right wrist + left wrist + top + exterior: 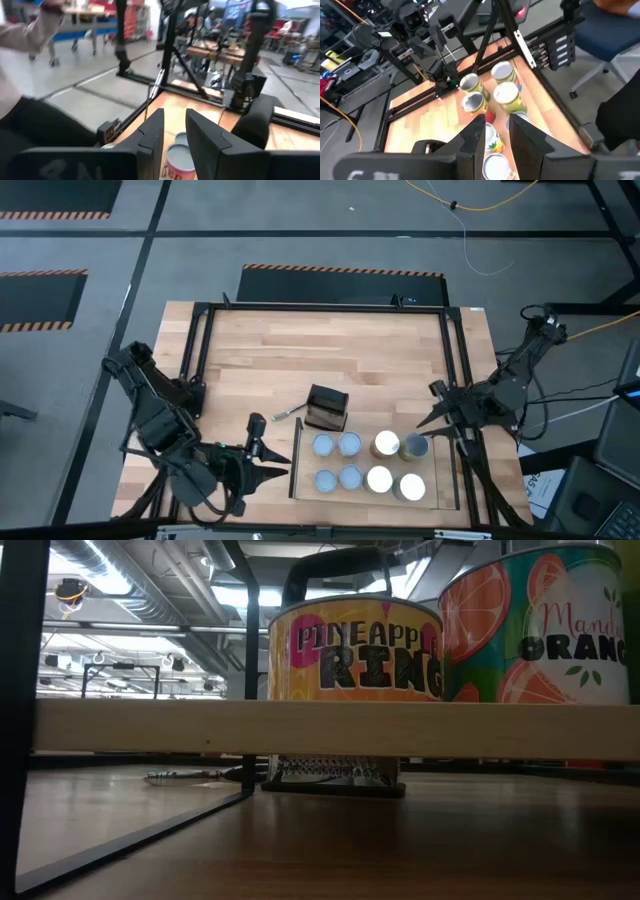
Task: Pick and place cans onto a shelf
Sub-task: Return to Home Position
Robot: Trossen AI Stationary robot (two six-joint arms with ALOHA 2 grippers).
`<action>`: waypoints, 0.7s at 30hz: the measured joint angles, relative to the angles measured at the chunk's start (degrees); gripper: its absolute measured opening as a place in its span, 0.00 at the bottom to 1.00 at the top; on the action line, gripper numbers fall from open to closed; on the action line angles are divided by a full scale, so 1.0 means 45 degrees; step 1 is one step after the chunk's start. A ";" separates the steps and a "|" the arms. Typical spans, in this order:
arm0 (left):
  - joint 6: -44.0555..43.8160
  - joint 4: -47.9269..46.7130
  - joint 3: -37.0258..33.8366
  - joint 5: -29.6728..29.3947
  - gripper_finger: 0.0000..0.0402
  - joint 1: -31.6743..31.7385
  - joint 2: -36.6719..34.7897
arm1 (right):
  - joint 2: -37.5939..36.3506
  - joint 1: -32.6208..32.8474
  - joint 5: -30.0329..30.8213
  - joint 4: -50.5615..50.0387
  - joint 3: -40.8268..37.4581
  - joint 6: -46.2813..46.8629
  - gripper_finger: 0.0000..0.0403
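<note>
I count eight cans [349, 477] standing on the shelf [441, 472], two rows of four. Left gripper [281, 468] sits just off the shelf's left end, fingers parted, empty. Right gripper [427, 424] at the shelf's right end, fingers parted, holding nothing.

free: far half of tabletop [320, 350] | blocked: cans [349, 477] crowd shelf [445, 480], near right | black box [326, 408] just behind shelf
</note>
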 joint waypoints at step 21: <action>0.1248 0.6897 -0.9354 0.2101 0.20 0.2334 -0.5852 | -0.1167 -0.6186 -0.5115 0.2865 -0.2356 0.0027 0.21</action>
